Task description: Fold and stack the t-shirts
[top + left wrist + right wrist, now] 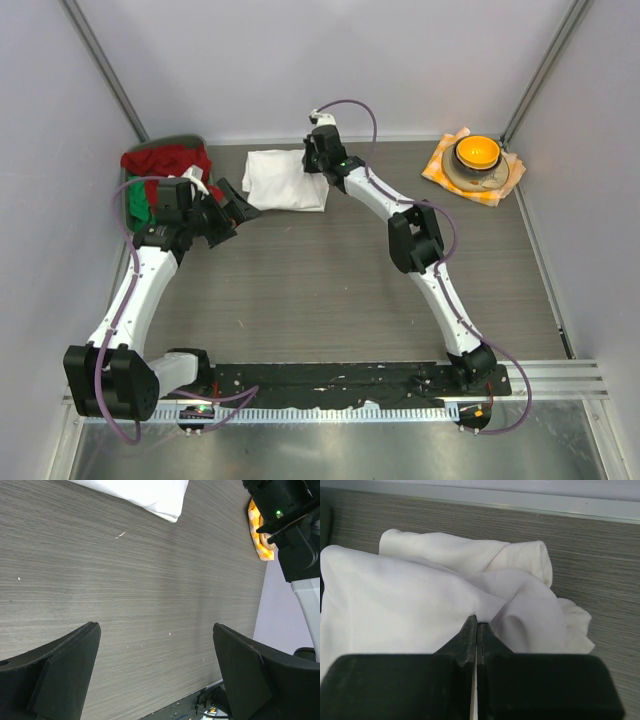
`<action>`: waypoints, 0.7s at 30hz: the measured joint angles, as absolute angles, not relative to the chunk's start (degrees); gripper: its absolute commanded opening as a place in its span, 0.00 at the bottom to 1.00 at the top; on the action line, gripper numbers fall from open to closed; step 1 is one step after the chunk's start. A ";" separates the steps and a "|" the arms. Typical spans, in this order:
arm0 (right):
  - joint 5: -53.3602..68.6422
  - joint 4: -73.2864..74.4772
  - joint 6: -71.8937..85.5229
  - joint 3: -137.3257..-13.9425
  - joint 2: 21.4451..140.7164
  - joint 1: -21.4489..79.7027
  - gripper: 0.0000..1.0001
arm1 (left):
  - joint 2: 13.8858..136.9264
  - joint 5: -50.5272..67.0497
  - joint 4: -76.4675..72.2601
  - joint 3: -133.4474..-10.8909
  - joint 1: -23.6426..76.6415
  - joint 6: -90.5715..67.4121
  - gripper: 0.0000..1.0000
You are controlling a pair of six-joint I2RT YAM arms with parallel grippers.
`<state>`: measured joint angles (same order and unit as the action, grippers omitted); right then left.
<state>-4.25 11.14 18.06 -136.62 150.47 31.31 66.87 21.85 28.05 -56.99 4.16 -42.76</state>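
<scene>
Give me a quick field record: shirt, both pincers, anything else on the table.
white t-shirt: partly folded, far side of table, right end rumpled
right pincer: shut, pinching the t-shirt's fabric
left pincer: open, empty, over bare table
red and green cloths: heaped far left
orange bowl: on checked cloth, far right

This looks like a robotics lab test cell rather than a lived-in room. A grey wood-grain desk point(320, 290) is boxed in by plain pale walls point(300, 60) held in bare metal posts point(108, 75). Two white-and-black arms, left point(140, 290) and right point(440, 280), are bolted to a black base plate point(330, 378) at the near edge, beside an aluminium rail point(560, 375), with purple cables point(350, 105) looping loose. The few props are a white t-shirt point(285, 180), a red and green cloth pile point(160, 160) and a bowl point(477, 152) on a checked cloth point(437, 168).
</scene>
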 measured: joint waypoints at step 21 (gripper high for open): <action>-9.32 8.71 17.34 -131.68 144.16 30.30 0.93 | 66.87 20.88 27.70 -56.77 4.19 -42.76 1.00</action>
<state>-9.32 8.71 17.34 -131.68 144.16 30.30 66.87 20.88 27.70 -56.77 4.19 -42.76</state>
